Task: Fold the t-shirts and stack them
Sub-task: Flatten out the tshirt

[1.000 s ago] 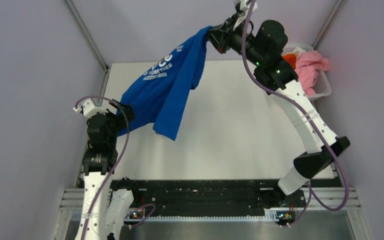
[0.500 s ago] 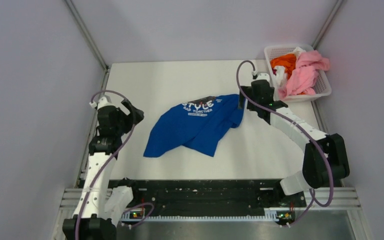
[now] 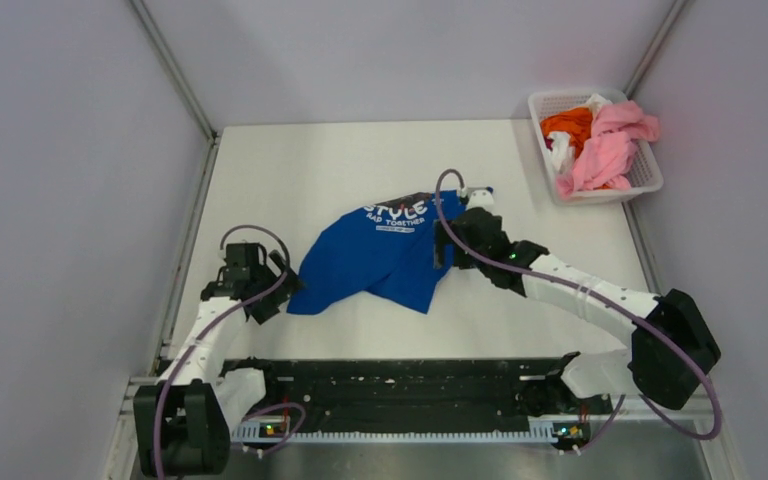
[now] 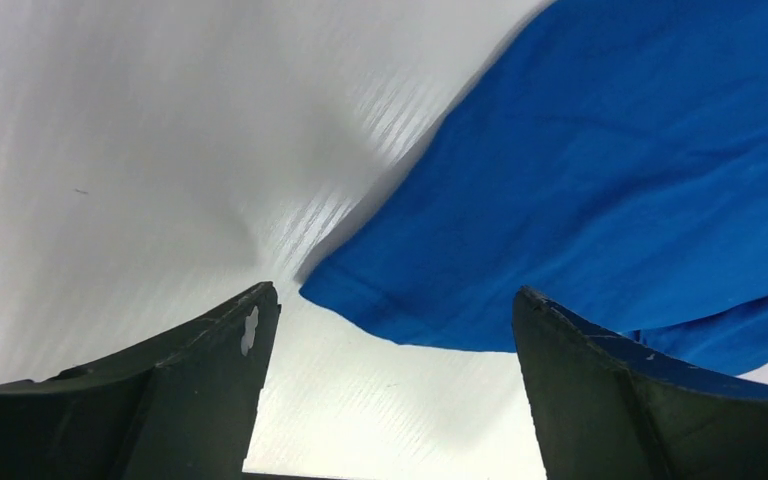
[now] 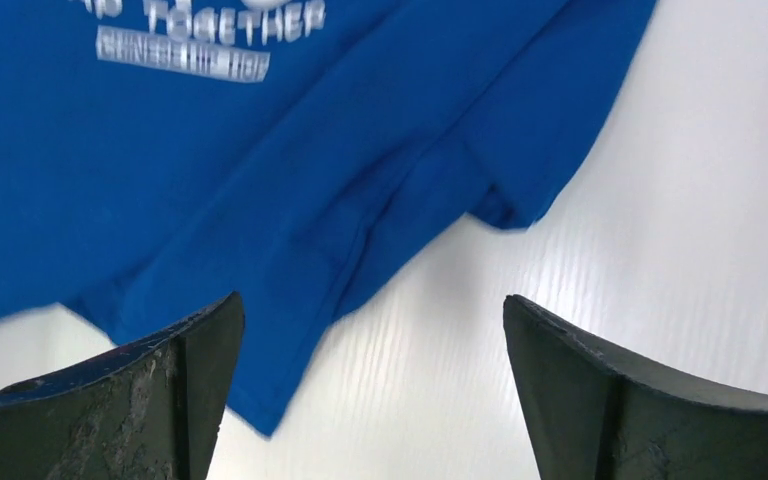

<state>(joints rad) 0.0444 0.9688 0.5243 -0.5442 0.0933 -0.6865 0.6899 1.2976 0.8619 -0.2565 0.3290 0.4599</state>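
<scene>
lab booth w/ plain walls (image 3: 60, 150), alu frame (image 3: 705, 405)

Top external: high above and behind, looking down over the whole bench (image 3: 360, 160) from far off.
Left wrist: low and close, facing out between its own jaws at a hem corner of the blue t-shirt (image 4: 610, 180).
Right wrist: close, looking down between its jaws at the shirt's white lettering (image 5: 185, 55).
Shared: all three views show the blue t-shirt lying on the bench.

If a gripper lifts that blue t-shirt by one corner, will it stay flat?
Probably not: the blue t-shirt lies rumpled, layers overlapping, so it should droop limply. It looks thin, likely light. Pushed, it would probably bunch up rather than slide whole.
</scene>
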